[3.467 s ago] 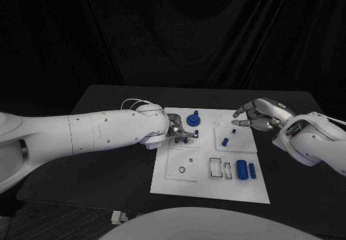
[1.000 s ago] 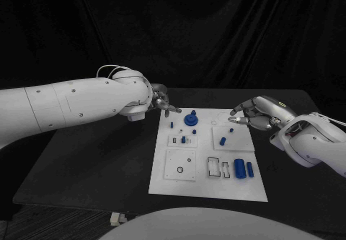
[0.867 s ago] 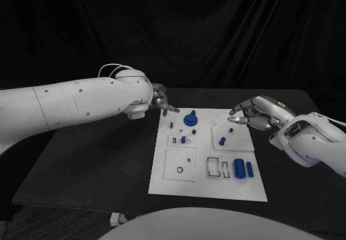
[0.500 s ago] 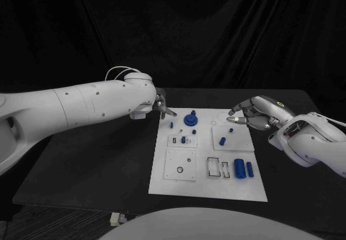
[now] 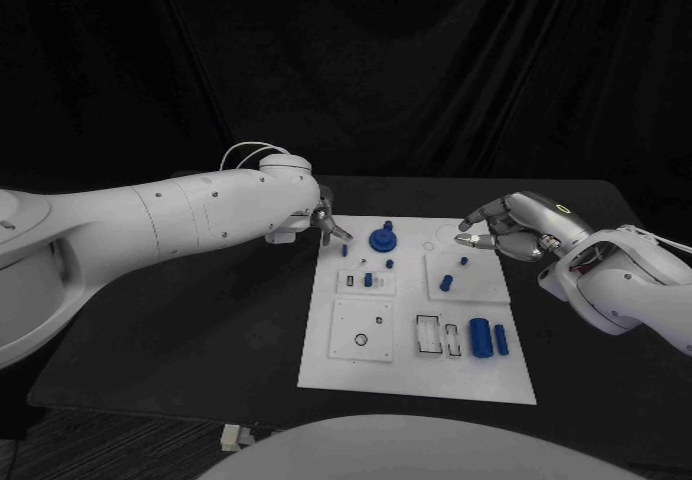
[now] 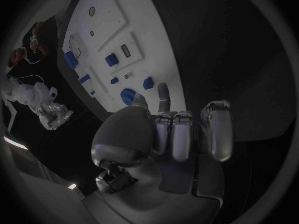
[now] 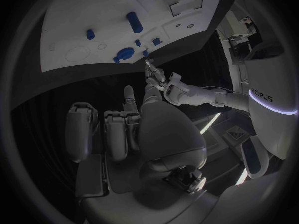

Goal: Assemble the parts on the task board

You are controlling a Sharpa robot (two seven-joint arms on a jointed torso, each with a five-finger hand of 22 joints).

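Seemingly both the left hand [image 5: 326, 222] and right hand [image 5: 508, 232] hover, fingers curled and grasping nothing; only the left is near the blue knob [image 5: 384, 239], pointing almost straight down.

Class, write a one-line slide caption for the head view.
Both silver robot hands, left and right, hover empty beside the white rectangular task board holding small blue parts.

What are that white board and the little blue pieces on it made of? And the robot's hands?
The task board looks like matte white plastic, flat with no glare. The blue parts seem to be moulded plastic of one even colour. The left hand and right hand look like silvery metal or metallic-coated plastic; I can't tell which.
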